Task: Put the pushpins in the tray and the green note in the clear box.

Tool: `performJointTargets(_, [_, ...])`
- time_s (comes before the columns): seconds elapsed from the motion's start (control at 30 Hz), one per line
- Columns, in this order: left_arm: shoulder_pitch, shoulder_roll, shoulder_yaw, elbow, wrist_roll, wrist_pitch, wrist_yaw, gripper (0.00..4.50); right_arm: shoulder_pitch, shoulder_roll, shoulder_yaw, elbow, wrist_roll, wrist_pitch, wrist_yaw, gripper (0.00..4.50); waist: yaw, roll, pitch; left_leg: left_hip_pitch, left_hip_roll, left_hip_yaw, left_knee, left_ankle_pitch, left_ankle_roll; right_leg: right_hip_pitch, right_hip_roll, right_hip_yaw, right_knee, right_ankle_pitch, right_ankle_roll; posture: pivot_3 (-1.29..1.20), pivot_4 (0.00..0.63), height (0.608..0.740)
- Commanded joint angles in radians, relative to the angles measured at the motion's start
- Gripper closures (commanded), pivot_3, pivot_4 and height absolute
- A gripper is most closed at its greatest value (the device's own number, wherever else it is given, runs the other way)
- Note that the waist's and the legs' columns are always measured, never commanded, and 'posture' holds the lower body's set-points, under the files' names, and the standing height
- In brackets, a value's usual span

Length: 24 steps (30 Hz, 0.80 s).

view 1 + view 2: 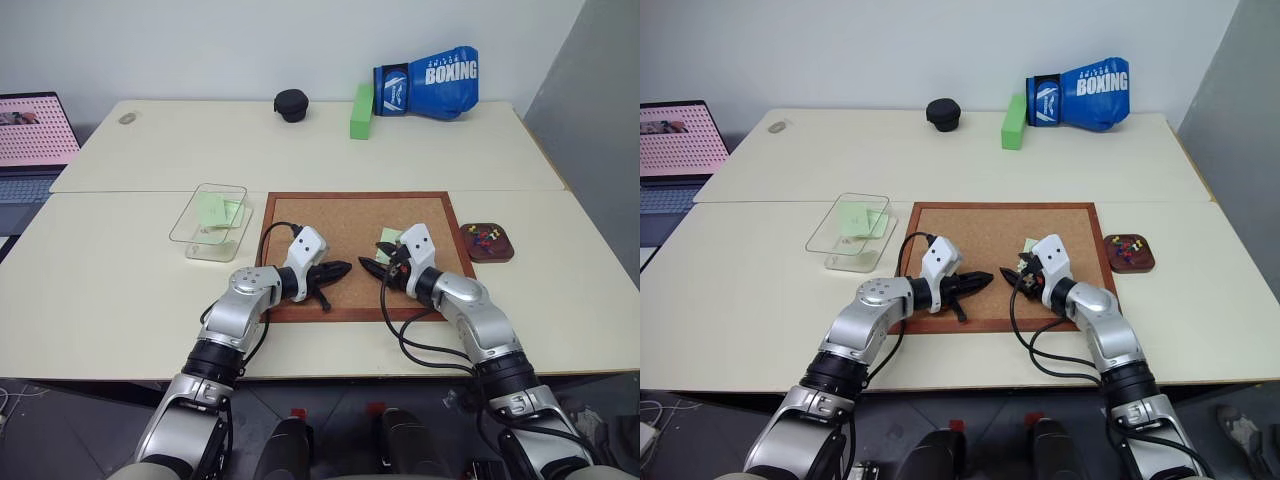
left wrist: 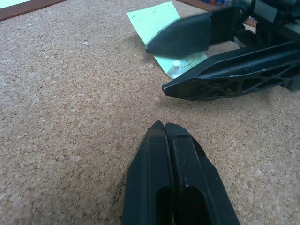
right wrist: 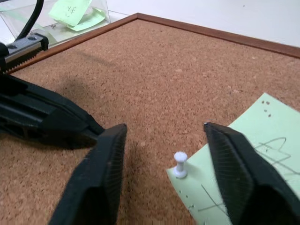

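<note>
The fingers of the right gripper [image 3: 164, 173] stand apart, one on each side of a white pushpin [image 3: 179, 164] without touching it. That pin is stuck upright through the corner of a green note [image 3: 243, 164] lying flat on the corkboard [image 1: 345, 235]. The left gripper [image 1: 345, 268] has its fingers pressed together, holding nothing, its tips resting low over the cork, near the right gripper and pointing at it. The clear box [image 1: 210, 222] sits on the table [image 1: 120, 260] just left of the corkboard, with other green notes inside. The tray [image 1: 487, 242] sits just right of the corkboard, with several coloured pins in it.
</note>
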Motion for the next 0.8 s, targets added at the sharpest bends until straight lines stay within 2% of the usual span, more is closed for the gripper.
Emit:
performJointTargets(0.03, [0.024, 0.007, -0.019, 0.006, 0.011, 0.018, -0.007, 4.50, 0.005, -0.006, -0.003, -0.030, -0.007, -0.017, 0.012, 2.82, 0.000, 0.000, 0.000, 0.000, 0.000, 0.000, 0.000, 0.000, 0.000, 0.000, 0.000, 0.000, 0.000, 0.000, 0.000, 0.00, 0.150, 0.740])
performJointTargets(0.3, [0.025, 0.004, -0.017, 0.002, 0.007, 0.019, -0.002, 4.50, 0.003, -0.001, -0.002, -0.031, -0.016, -0.014, 0.005, 4.35, 0.000, 0.000, 0.000, 0.000, 0.000, 0.000, 0.000, 0.000, 0.000, 0.000, 0.000, 0.000, 0.000, 0.000, 0.000, 0.00, 0.150, 0.740])
performJointTargets(0.33, [0.028, 0.005, -0.019, 0.000, 0.008, 0.019, -0.003, 4.50, 0.001, -0.001, -0.002, -0.028, -0.017, -0.015, 0.006, 4.43, 0.000, 0.000, 0.000, 0.000, 0.000, 0.000, 0.000, 0.000, 0.000, 0.000, 0.000, 0.000, 0.000, 0.000, 0.000, 0.00, 0.150, 0.740])
performJointTargets(0.53, [0.032, 0.009, -0.015, -0.002, 0.009, 0.017, 0.000, 4.50, -0.006, 0.014, -0.024, -0.022, -0.011, -0.023, -0.013, 4.43, 0.000, 0.000, 0.000, 0.000, 0.000, 0.000, 0.000, 0.000, 0.000, 0.000, 0.000, 0.000, 0.000, 0.000, 0.000, 0.00, 0.150, 0.740])
performJointTargets(0.8, [0.041, 0.003, -0.017, -0.008, 0.006, 0.022, 0.005, 4.50, 0.031, 0.009, -0.070, -0.194, 0.037, -0.031, -0.017, 4.43, 0.000, 0.000, 0.000, 0.000, 0.000, 0.000, 0.000, 0.000, 0.000, 0.000, 0.000, 0.000, 0.000, 0.000, 0.000, 0.00, 0.150, 0.740])
